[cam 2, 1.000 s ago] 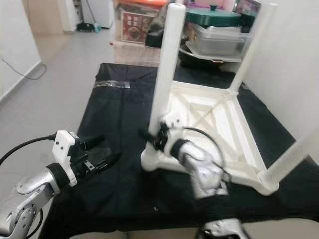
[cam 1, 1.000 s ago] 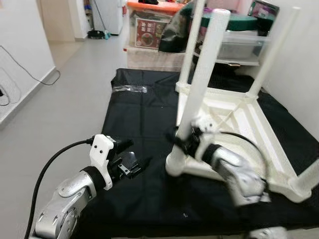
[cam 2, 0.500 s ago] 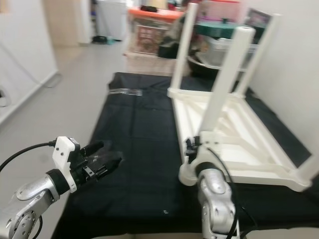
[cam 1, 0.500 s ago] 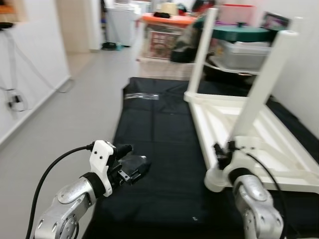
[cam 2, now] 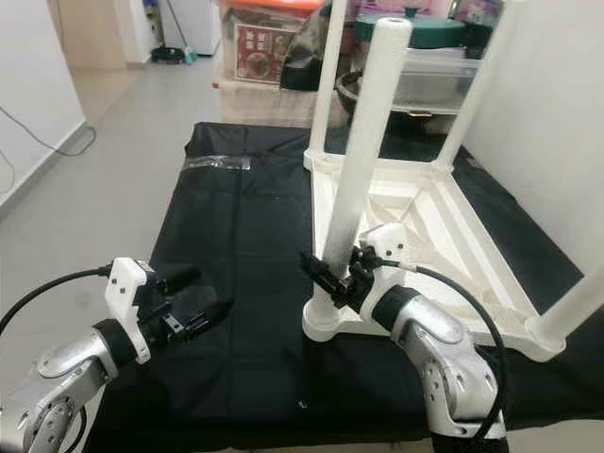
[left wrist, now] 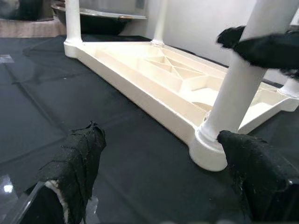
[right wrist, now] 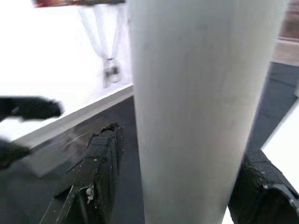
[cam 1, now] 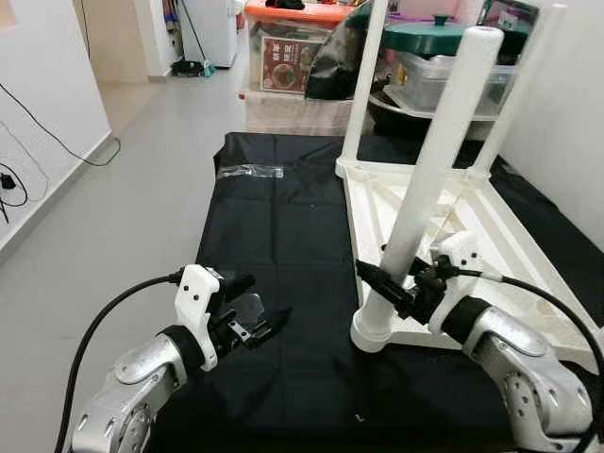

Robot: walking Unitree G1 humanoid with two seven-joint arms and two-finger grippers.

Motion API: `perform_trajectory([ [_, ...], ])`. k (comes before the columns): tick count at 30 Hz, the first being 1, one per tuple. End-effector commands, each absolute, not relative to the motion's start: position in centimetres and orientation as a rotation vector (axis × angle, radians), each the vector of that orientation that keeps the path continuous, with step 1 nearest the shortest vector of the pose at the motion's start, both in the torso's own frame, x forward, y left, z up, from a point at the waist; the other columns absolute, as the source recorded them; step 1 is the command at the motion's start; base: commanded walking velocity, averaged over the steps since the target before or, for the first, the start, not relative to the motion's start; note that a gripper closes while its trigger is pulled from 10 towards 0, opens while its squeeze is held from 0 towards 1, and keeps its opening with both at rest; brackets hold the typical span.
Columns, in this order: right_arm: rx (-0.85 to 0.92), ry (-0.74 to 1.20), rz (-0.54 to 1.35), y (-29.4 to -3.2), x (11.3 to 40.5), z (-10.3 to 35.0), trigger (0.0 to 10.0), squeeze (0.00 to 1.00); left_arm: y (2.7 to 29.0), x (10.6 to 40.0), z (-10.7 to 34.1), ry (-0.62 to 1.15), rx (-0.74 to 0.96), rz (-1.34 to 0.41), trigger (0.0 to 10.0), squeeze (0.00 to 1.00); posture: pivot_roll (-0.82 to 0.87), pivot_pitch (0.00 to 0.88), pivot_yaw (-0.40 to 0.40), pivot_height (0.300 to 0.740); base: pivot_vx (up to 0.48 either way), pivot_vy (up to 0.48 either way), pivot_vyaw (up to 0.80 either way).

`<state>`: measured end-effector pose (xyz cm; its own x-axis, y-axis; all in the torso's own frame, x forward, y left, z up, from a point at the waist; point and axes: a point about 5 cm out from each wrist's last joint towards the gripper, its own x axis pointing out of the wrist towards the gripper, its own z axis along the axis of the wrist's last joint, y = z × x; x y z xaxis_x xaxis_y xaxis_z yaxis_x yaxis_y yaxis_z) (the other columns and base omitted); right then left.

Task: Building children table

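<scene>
Table: white plastic children's table [cam 1: 444, 217] lies upside down on the right half of a black sheet [cam 1: 283, 245] spread over a table top, its round legs pointing up.
Left eye view, room: white wall [cam 1: 42, 85] with a black cable on the left; stacked storage boxes [cam 1: 293, 66] and a green-lidded container [cam 1: 429, 38] beyond the sheet's far edge.
Left eye view, near leg: smooth white tube [cam 1: 434, 179] stands in the socket at the table's near left corner, leaning slightly.
Left eye view, right gripper: right gripper [cam 1: 401, 283] sits at the leg's lower part, black fingers spread either side of the tube; whether they press it cannot be told.
Left eye view, left gripper: left gripper [cam 1: 260, 321] hangs over bare sheet near its near left edge, fingers parted, grasping nothing.
Right eye view, sheet: crumpled clear plastic wrap [cam 2: 219, 162] lies near the far left corner; wide open black cloth between it and the left gripper.
Right eye view, edges: sheet's left edge runs straight above bare floor.
Left wrist view: two cloth-wrapped black fingers [left wrist: 77, 163] frame the ribbed underside of the table and the near leg's collar; sheet looks slightly glossy.
Right wrist view: white leg [right wrist: 201, 107] close up between two black fingers [right wrist: 100, 172], small gaps visible on both sides.
</scene>
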<state>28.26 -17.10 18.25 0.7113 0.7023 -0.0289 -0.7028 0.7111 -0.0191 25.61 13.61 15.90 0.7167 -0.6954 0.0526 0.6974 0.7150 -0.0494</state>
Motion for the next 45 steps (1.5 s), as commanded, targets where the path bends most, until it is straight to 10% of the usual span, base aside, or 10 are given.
perform_trajectory([
  [1,-0.038,0.046,0.896,-15.6,28.1,17.3,10.0,0.0,13.6,25.6,15.8,-0.032,-0.057,-0.771,10.0,0.0,0.06,0.0,-0.106,0.74,0.0,0.0,0.0],
  [5,-0.035,0.078,0.911,-13.8,29.9,16.0,6.4,0.0,13.6,25.5,16.1,-0.042,-0.056,-0.76,10.0,0.0,0.09,0.0,-0.124,0.74,0.0,0.0,0.0],
  [6,-0.035,0.101,0.833,-13.6,30.9,15.6,0.0,0.0,13.8,25.4,16.1,-0.042,-0.055,-0.753,10.0,0.0,0.09,0.0,-0.126,0.74,0.0,0.0,0.0],
  [19,-0.058,0.343,-0.274,-20.7,28.7,12.5,0.0,0.0,14.1,24.9,15.6,-0.024,-0.059,-0.737,10.0,0.0,0.06,0.0,-0.109,0.74,0.0,0.0,0.0],
  [22,-0.022,0.261,-0.072,-18.1,27.9,13.7,10.0,0.0,13.9,25.0,15.5,-0.02,-0.062,-0.744,10.0,0.0,0.05,0.0,-0.103,0.74,0.0,0.0,0.0],
  [25,0.008,0.179,0.081,-16.6,27.7,14.4,10.0,0.0,13.7,25.0,15.4,-0.019,-0.066,-0.751,10.0,0.0,0.04,0.0,-0.097,0.74,0.0,0.0,0.0],
  [26,0.01,0.143,0.129,-16.4,27.8,14.7,10.0,1.0,13.6,25.0,15.4,-0.019,-0.066,-0.754,10.0,0.0,0.05,0.0,-0.097,0.74,0.0,0.0,0.0],
  [31,0.017,0.114,0.213,-15.6,28.4,15.8,10.0,1.0,13.8,25.1,15.6,-0.021,-0.064,-0.754,10.0,0.0,0.05,0.0,-0.101,0.74,0.0,0.0,0.0],
  [32,0.036,0.111,0.24,-15.4,28.4,16.2,10.0,0.0,13.8,25.1,15.6,-0.022,-0.063,-0.753,10.0,0.0,0.05,0.0,-0.102,0.74,0.0,0.0,0.0],
  [45,-0.075,0.067,0.936,-15.9,28.5,17.1,10.0,0.0,13.8,25.4,15.8,-0.034,-0.058,-0.747,10.0,0.0,0.08,0.0,-0.12,0.74,0.0,0.0,0.0],
])
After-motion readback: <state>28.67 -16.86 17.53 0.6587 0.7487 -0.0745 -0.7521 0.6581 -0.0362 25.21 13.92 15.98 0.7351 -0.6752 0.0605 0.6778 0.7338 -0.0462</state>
